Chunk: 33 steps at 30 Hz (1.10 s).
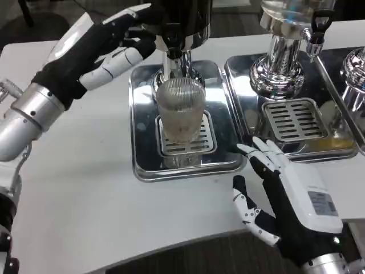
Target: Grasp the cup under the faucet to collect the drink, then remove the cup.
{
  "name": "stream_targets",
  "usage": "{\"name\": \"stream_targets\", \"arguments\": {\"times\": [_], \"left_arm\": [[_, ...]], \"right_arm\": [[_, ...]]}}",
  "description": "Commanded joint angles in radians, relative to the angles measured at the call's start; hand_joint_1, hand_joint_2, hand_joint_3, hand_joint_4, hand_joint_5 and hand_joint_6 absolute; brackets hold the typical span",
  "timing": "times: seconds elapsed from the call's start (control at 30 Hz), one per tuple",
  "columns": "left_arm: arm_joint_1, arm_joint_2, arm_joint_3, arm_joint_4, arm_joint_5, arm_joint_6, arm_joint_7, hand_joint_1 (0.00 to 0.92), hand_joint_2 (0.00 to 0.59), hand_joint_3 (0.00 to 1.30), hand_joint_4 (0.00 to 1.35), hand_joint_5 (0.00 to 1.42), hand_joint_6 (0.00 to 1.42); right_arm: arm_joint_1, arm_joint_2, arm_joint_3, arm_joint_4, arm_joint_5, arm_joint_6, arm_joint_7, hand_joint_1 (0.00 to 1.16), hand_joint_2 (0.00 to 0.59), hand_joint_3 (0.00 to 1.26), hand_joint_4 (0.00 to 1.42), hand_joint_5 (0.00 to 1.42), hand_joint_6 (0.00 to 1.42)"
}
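Cup [180, 111] stands on drip grate under faucet [174, 54], ready for filling. Left hand [108, 48] reaches faucet lever, grip unclear. Right hand [285, 194] open, empty, waits near tray [142, 165].

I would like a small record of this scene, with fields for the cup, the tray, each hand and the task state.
cup: ribbed clear cup, upright on the drain grate, directly under the faucet
tray: steel drip tray under the cup; a second tray stands to its right
left hand: left hand raised beside the dispenser, at the faucet, not on the cup
right hand: right hand low above the white table, fingers spread, holding nothing, apart from the cup
task state: cup not yet removed; its fill level cannot be judged
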Motion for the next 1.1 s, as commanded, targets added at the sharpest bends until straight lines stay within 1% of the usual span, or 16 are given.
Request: {"name": "stream_targets", "arguments": {"times": [0.03, 0.17, 0.43, 0.5, 0.63, 0.83, 1.1], "left_arm": [[-0.019, -0.004, 0.018, 0.019, -0.013, 0.012, -0.02, 0.023, 0.078, 0.2, 0.19, 0.29, 0.38], [-0.063, -0.017, 0.008, 0.029, -0.018, 0.069, -0.072, 0.009, 0.073, 0.21, 0.21, 0.3, 0.38], [-0.068, -0.014, 0.013, 0.025, -0.025, 0.09, -0.146, 0.003, 0.067, 0.23, 0.22, 0.32, 0.37], [-0.066, -0.012, 0.015, 0.024, -0.026, 0.09, -0.159, 0.003, 0.067, 0.23, 0.22, 0.33, 0.37], [-0.06, -0.007, 0.02, 0.014, -0.024, 0.086, -0.174, 0.003, 0.067, 0.23, 0.22, 0.33, 0.37], [-0.038, 0.015, 0.025, -0.017, -0.024, 0.066, -0.198, 0.0, 0.067, 0.24, 0.23, 0.33, 0.36], [-0.006, 0.038, 0.022, -0.057, -0.024, 0.041, -0.223, 0.0, 0.067, 0.25, 0.24, 0.33, 0.35]], "right_arm": [[0.002, 0.006, 0.002, 0.006, 0.007, -0.006, -0.016, 0.43, 0.567, 0.26, 0.11, 0.08, 0.21], [0.003, 0.009, 0.001, 0.007, 0.011, -0.004, -0.017, 0.43, 0.57, 0.26, 0.11, 0.08, 0.21], [-0.012, 0.013, 0.003, 0.019, 0.011, -0.005, -0.016, 0.43, 0.573, 0.26, 0.12, 0.08, 0.22], [-0.016, 0.016, 0.0, 0.025, 0.024, -0.008, -0.013, 0.42, 0.573, 0.26, 0.12, 0.09, 0.22], [-0.019, 0.014, 0.001, 0.03, 0.025, -0.008, -0.015, 0.42, 0.573, 0.26, 0.12, 0.09, 0.23], [-0.024, 0.014, 0.004, 0.037, 0.026, -0.009, -0.013, 0.42, 0.573, 0.26, 0.12, 0.09, 0.23], [-0.026, 0.016, 0.0, 0.042, 0.047, -0.008, -0.007, 0.42, 0.573, 0.26, 0.12, 0.09, 0.23]]}}
